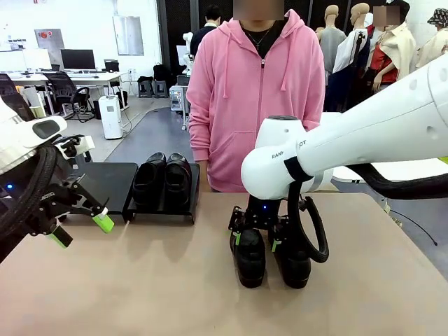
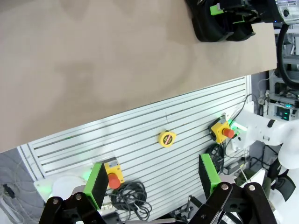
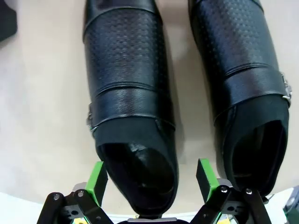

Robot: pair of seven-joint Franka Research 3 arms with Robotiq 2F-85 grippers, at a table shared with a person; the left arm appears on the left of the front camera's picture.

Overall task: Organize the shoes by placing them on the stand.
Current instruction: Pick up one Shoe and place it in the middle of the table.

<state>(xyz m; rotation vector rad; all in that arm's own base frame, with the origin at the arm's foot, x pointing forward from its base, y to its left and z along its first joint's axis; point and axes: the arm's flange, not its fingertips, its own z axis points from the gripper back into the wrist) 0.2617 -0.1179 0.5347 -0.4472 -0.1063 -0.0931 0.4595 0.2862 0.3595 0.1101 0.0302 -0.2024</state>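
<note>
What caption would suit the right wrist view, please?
Open right gripper straddles the heel of one black shoe, a second shoe beside it.

White right arm (image 1: 364,133), black cable loop (image 1: 320,227), black left claw (image 1: 82,231), 2 green pads (image 1: 103,223), person's pink hoodie (image 1: 255,91)

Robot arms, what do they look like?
The left arm and right arm are fat, white and rounded. The left hand and right hand are black with green pads. A black cable loops by the right one.
</note>
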